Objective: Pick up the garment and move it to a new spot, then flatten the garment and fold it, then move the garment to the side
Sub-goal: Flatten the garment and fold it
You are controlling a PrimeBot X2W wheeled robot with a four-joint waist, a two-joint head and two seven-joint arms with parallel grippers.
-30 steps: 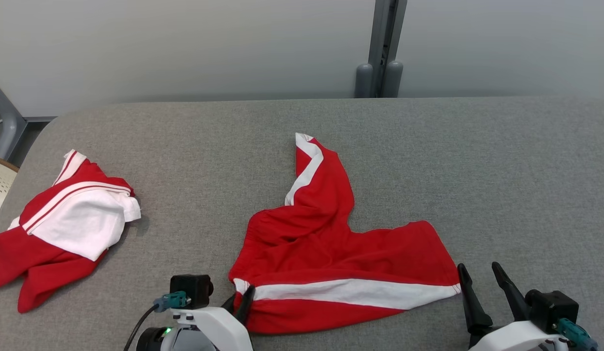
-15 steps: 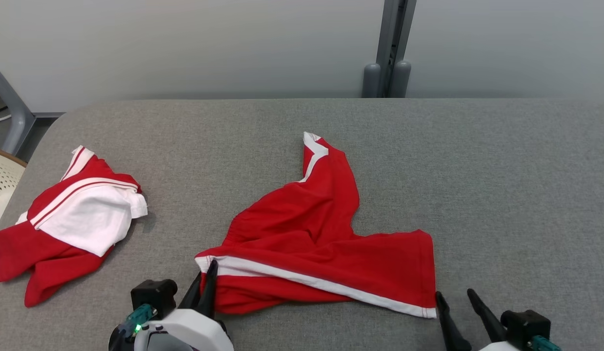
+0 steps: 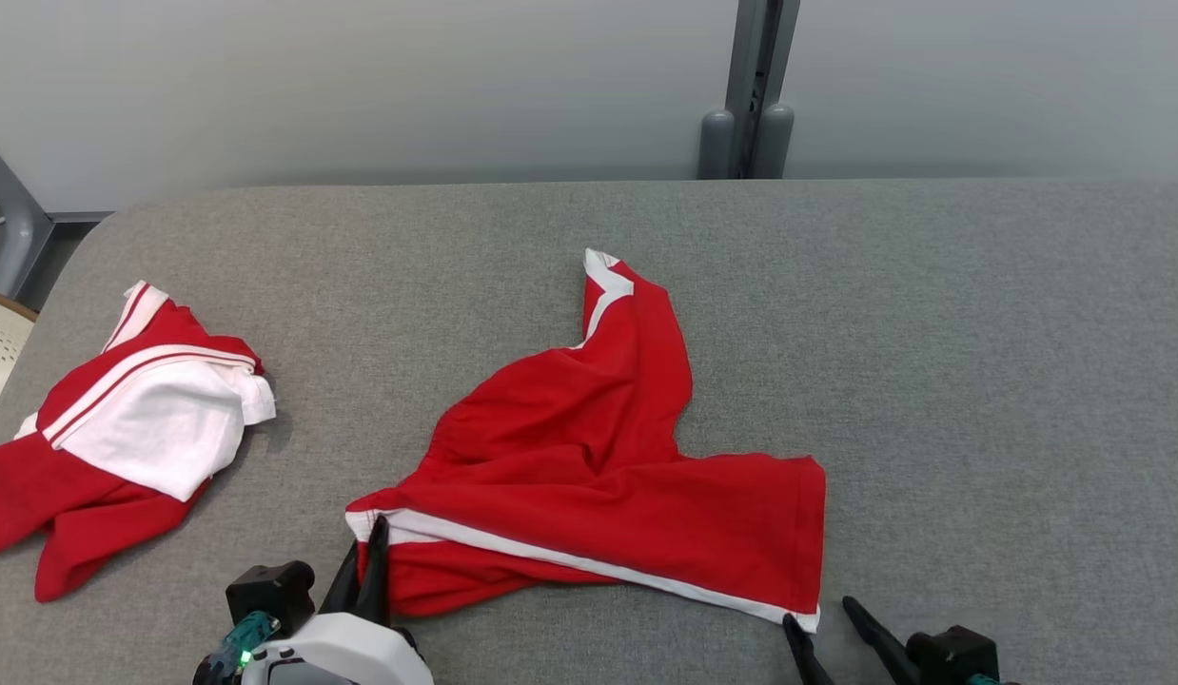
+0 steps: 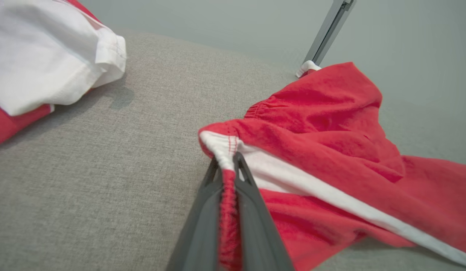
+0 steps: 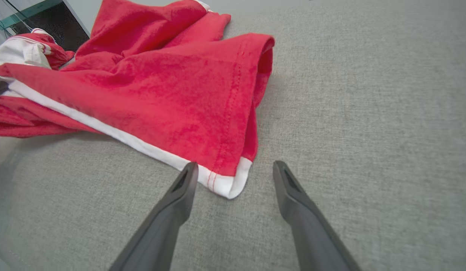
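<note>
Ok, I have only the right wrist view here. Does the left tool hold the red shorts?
Observer: Yes. In the left wrist view the left tool is shut on the waistband corner of the red shorts, at the end of the white stripe.
Operator: And the white cloth in my top left corner, does it touch the shorts?
Observer: No. In the head view that red and white garment lies apart, at the left of the table, with bare grey surface between the two.
</note>
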